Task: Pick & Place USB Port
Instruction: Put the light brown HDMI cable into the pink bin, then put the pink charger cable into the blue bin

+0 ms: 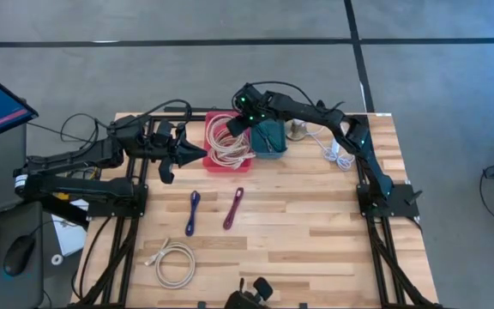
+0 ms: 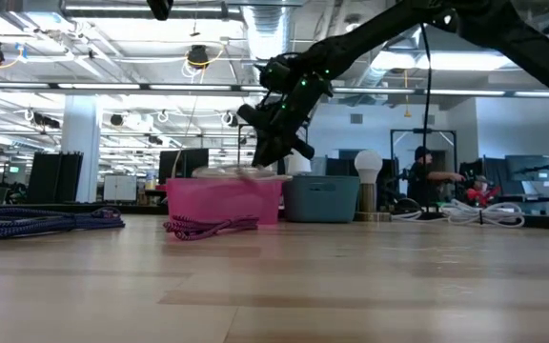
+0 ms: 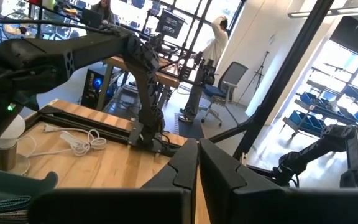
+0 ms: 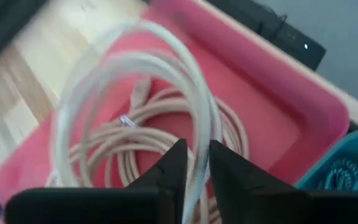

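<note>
A pink bin (image 1: 230,160) at the table's far middle holds coiled whitish cables (image 1: 227,142). My right gripper (image 4: 192,163) reaches over it from the right, slanting down, opening to let go of a loop of white cable (image 4: 135,68) that arches above the coils in the bin. In the low view the right gripper (image 2: 276,133) hangs just above the pink bin (image 2: 222,202). My left gripper (image 1: 197,154) waits shut and level at the bin's left side, holding nothing. My right gripper is opening, releasing one strand of the white cable's loop (image 4: 196,140) from between its two fingertips, coming from above and slanting down toward the pink bin. The loop stands up ahead of the fingers, blurred, and its lower turns lie on the coils in the bin (image 4: 166,134).
A teal bin (image 1: 269,137) stands right of the pink one, with a small lamp (image 1: 297,130) and a loose white cable (image 1: 337,156) beyond. On the table's near half lie a blue cable (image 1: 193,212), a maroon cable (image 1: 233,208) and a coiled white cable (image 1: 175,262).
</note>
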Robot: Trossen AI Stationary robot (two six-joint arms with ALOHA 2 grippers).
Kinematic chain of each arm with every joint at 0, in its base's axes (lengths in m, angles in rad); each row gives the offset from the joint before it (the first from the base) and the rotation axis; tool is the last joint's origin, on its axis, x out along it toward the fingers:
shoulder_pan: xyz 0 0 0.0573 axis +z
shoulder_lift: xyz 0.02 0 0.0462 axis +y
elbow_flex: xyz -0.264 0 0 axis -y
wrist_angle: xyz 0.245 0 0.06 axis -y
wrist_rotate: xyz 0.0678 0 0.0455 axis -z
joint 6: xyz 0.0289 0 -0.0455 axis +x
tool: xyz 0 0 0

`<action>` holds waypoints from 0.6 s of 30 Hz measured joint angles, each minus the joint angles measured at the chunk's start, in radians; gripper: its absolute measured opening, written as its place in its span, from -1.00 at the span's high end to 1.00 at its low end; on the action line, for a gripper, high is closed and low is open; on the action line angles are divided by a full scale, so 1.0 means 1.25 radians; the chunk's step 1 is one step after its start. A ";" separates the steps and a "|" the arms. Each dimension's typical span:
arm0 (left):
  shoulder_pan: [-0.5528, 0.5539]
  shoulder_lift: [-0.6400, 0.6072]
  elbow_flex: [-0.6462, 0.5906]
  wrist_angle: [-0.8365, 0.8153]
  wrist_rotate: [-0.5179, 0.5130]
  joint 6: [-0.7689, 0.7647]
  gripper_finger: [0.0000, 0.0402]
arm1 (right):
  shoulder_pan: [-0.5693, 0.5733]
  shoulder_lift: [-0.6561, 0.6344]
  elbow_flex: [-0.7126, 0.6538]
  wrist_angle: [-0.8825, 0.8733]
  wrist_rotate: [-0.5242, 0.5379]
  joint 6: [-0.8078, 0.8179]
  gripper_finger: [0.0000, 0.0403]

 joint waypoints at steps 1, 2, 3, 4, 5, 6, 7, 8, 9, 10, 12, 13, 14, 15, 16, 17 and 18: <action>0.000 0.000 0.000 0.000 0.000 0.000 0.92 | -0.002 -0.003 0.000 0.007 0.000 0.000 0.67; 0.000 0.000 0.000 0.000 0.000 0.000 0.92 | -0.002 -0.004 0.001 0.014 0.000 0.000 0.64; 0.000 0.000 0.000 0.000 0.000 0.000 0.92 | -0.002 -0.004 0.005 0.010 0.000 0.000 0.61; 0.000 0.000 0.000 0.000 0.000 0.000 0.92 | -0.002 -0.004 0.010 -0.004 -0.003 0.001 0.59; 0.000 0.000 0.000 0.000 0.000 0.000 0.92 | -0.002 -0.004 0.018 -0.020 -0.016 0.000 0.57; 0.000 0.000 0.000 0.000 0.000 0.000 0.92 | -0.003 -0.004 0.028 -0.034 -0.035 -0.006 0.55; 0.000 0.000 0.000 0.000 0.000 0.000 0.92 | -0.003 -0.004 0.039 -0.043 -0.058 -0.013 0.54; 0.000 0.000 0.000 0.000 0.000 0.000 0.92 | -0.002 -0.004 0.052 -0.048 -0.083 -0.015 0.54; 0.000 0.000 0.000 0.000 0.000 0.000 0.92 | 0.000 -0.004 0.067 -0.056 -0.113 -0.016 0.53; 0.000 0.000 0.000 0.000 0.000 0.000 0.92 | 0.002 -0.004 0.086 -0.069 -0.154 -0.018 0.53; 0.000 0.000 0.000 0.000 0.000 0.000 0.92 | 0.012 -0.004 0.132 -0.087 -0.243 -0.034 0.54; 0.000 0.000 0.000 0.000 0.000 0.000 0.92 | 0.019 -0.004 0.157 -0.092 -0.280 -0.046 0.55; 0.000 0.000 0.000 0.000 0.000 0.000 0.92 | 0.029 -0.004 0.182 -0.103 -0.305 -0.062 0.56; 0.000 0.000 0.000 0.000 0.000 0.000 0.92 | 0.039 -0.004 0.208 -0.124 -0.315 -0.083 0.56; 0.000 0.000 0.000 0.000 0.000 0.000 0.92 | 0.050 -0.004 0.235 -0.147 -0.317 -0.105 0.57; 0.000 0.000 0.000 0.000 0.000 -0.006 0.92 | 0.062 -0.004 0.263 -0.174 -0.317 -0.128 0.58; 0.000 -0.002 0.000 0.000 0.000 -0.015 0.92 | 0.073 -0.004 0.289 -0.194 -0.314 -0.149 0.59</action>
